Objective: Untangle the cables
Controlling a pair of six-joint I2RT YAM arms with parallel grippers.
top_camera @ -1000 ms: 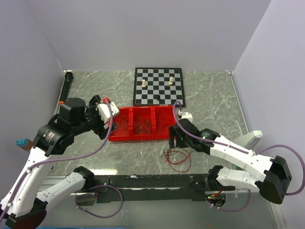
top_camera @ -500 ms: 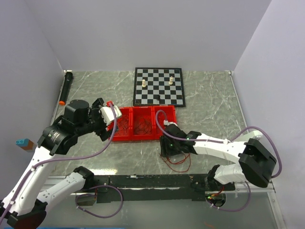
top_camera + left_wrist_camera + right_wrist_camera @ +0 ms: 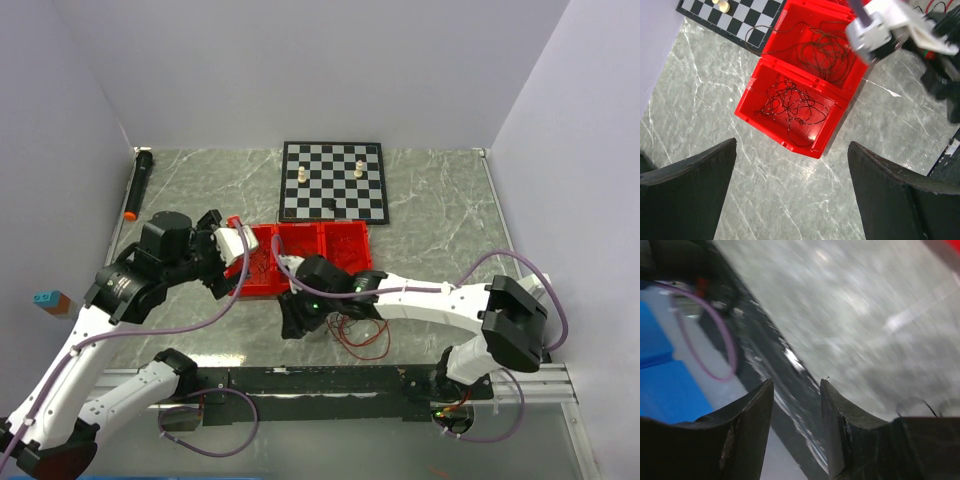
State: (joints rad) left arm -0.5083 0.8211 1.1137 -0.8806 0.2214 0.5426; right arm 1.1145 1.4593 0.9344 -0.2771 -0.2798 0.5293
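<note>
A loose bundle of thin red and dark cables (image 3: 366, 336) lies on the marble table, in front of the red tray (image 3: 345, 287). More dark wires sit in the tray's compartments (image 3: 790, 102). My right gripper (image 3: 294, 322) is low over the table, left of the bundle. Its view is blurred; its jaws (image 3: 796, 385) stand partly apart with nothing between them, and one thin wire (image 3: 914, 404) shows at the right. My left gripper (image 3: 792, 200) is wide open and empty above the tray's left end (image 3: 225, 262).
A chessboard (image 3: 332, 180) with a few pieces lies behind the tray. A black tube with an orange tip (image 3: 137, 185) lies at the far left, with a blue block (image 3: 45, 298) near it. A black rail (image 3: 320, 380) runs along the near edge.
The right arm swung left, from over the bundle to the table beside it, and its jaws narrowed. The left gripper drifted slightly toward the tray.
</note>
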